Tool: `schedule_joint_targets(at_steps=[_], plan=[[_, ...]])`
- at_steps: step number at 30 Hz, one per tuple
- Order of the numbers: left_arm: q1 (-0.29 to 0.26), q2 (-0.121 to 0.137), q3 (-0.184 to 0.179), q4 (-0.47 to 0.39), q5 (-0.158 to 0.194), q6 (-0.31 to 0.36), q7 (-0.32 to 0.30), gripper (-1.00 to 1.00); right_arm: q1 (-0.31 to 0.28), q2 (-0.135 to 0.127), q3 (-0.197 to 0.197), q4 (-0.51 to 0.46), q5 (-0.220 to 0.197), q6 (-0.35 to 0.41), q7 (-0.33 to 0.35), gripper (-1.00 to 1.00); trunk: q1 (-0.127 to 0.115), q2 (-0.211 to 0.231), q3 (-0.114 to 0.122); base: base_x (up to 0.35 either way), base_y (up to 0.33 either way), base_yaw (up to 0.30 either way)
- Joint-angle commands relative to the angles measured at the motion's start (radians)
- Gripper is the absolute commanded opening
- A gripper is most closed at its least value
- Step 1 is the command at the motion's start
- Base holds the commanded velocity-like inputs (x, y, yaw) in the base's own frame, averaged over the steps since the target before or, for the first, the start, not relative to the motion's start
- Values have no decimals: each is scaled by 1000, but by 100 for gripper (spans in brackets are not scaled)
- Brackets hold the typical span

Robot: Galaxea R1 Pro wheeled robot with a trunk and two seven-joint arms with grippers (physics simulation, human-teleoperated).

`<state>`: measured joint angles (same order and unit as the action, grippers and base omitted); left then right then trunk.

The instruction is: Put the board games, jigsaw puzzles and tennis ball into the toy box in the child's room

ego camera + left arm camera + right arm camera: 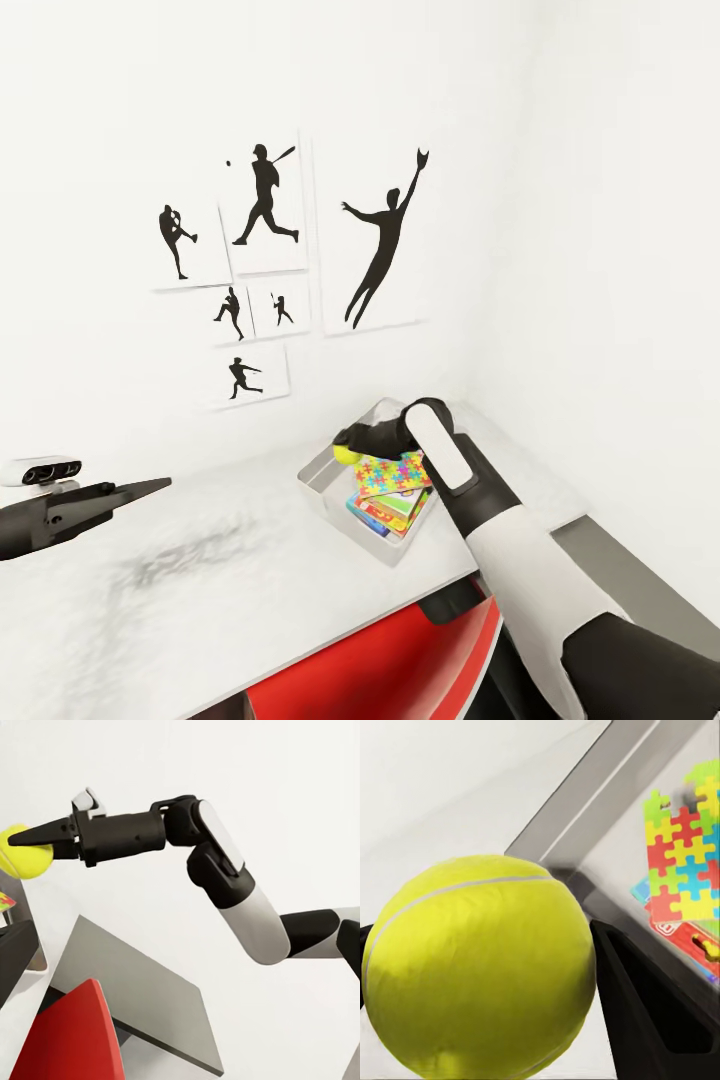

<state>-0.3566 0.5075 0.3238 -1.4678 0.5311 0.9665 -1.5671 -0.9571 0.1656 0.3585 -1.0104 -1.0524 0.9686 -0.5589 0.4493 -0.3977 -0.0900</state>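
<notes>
The right gripper (26, 840) has its jaws clamped on the tennis ball (480, 967), holding it over the far edge of the toy box (330, 485), which sits on the pale grey worktop (180, 590) close to the white wall. The ball looks light, felt-covered and a little springy, with a pale seam curving over its yellow-green nap; that fuzz should grip well, but being round it would likely roll or bounce if let go from high up. A hold across its widest part, as here, seems the safest.

Inside the box lies a jigsaw puzzle (392, 472), a thin flat sheet of interlocking green, yellow, red, blue and orange pieces, resting on top of a board game (385, 512), a stiff printed box. The toy box itself is a shallow grey tray with smooth sloping walls.

The left gripper (140, 490) hangs over the left part of the worktop, well apart from the box, its dark pointed jaws wide open and holding nothing.
</notes>
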Motion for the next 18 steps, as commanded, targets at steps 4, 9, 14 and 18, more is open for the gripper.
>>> schedule_joint_targets(at_steps=[4, 9, 14, 18], plan=[[-1, 1, 0, 0, 0, 11, -4, 100, -13, 9, 13, -1, -12, 10, -70, -100, 1, -2, -2, 0, 0, 0], [-1, 2, 0, 1, 0, 11, -4, 100, -16, 6, 17, -4, -11, 27, -110, -100, 1, -2, -2, 0, 0, 0], [-1, 1, 0, 1, 1, 11, -4, 100, -17, -3, 17, -7, -11, 53, -119, -100, 1, -2, -2, 0, 0, 0], [-1, 2, 0, 2, 1, 11, -4, 100, -17, -5, 18, -8, -11, 58, -120, -100, 1, -2, -2, 0, 0, 0]])
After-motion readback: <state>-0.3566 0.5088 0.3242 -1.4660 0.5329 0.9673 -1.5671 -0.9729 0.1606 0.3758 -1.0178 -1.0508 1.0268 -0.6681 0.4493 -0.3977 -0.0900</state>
